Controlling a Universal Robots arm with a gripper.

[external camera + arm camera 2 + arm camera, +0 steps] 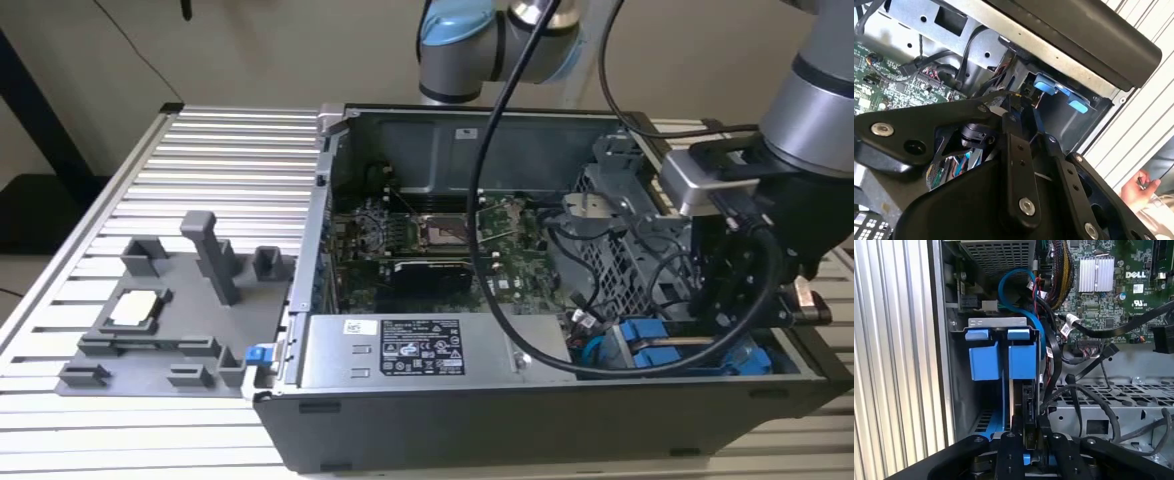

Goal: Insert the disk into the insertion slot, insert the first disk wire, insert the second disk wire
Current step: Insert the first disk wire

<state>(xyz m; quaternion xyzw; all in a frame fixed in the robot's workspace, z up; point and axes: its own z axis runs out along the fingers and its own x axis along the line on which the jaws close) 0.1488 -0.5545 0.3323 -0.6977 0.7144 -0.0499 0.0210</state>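
At the grey sheet-metal drive bay, the black hand looks clamped on a small black plug, which could jam meeting the blue-framed disk skewed.

Single arm enters from the exterior view's right, its grey link angled downward. Black wrist hangs low and carries a silver camera block on its side. Base joints with blue caps stand at the back. End effector points downward. In both wrist views its two black fingers are drawn close together, pinching a small black connector at the tips. In the second wrist view the end effector tapers to a narrow point, linkage bars folded inward.
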